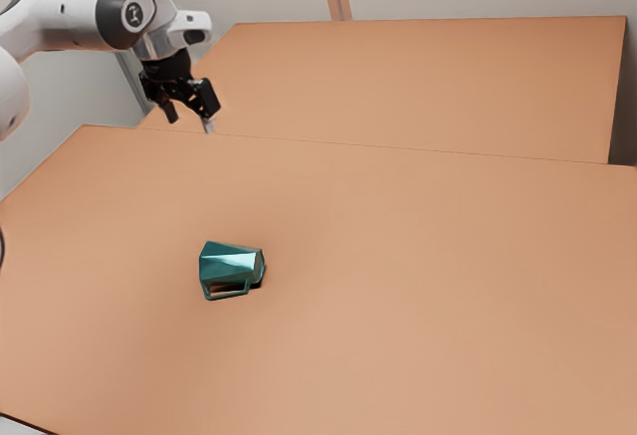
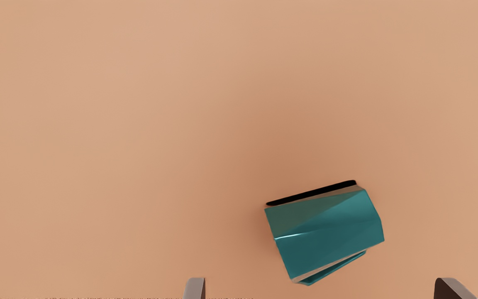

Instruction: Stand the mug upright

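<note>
On the counter (image 1: 398,335), toward the exterior view's left, the teal mug (image 1: 231,260) lies on its side, its faceted body stretched along the surface. Its angular handle (image 1: 229,296) juts out sideways, on the side facing the exterior camera. Which end is the mouth, I cannot tell. Up and behind the mug in that view, the black gripper (image 1: 190,122) hangs in the air from the white and dark-grey arm (image 1: 95,17), well apart from the mug. Its two fingers are spread wide with a clear gap between them. Seen from the wrist, the mug sits beyond the fingertips and between their lines, apart from both, handle side nearest them. Along its opposite side runs a thin black strip (image 2: 311,193).
</note>
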Robot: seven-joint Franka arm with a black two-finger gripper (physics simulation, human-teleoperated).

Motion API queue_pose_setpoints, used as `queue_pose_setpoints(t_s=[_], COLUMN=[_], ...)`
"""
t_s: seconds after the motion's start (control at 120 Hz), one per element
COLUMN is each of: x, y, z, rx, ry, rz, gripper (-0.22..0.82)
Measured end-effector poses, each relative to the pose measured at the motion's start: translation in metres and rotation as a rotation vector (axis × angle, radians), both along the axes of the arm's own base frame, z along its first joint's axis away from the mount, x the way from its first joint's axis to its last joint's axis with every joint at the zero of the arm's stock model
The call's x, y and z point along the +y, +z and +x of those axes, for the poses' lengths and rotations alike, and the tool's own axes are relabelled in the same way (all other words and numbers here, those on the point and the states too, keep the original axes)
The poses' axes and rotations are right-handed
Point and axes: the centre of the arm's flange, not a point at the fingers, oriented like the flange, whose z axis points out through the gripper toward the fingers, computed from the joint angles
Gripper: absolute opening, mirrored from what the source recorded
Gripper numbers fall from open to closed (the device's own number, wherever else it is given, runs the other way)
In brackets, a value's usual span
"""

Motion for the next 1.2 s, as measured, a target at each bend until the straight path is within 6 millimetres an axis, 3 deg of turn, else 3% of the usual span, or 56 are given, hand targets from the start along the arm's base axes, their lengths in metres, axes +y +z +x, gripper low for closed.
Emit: queue_pose_setpoints(t_s=[0.192, 0.517, 0.608, 0.933, 1.2], x=[0.029, 0.096, 0.112, 0.121, 0.089], y=[-0.005, -0.074, -0.101, -0.162, -0.204], z=[-0.022, -0.128, -0.145, -0.137, -0.138], rx=[-0.005, -0.090, -0.129, -0.273, -0.309], ry=[0.059, 0.219, 0.237, 0.149, -0.007], rz=[-0.016, -0.173, -0.228, -0.363, -0.364], gripper=[0.60, 0.60, 0.60, 0.60, 0.60])
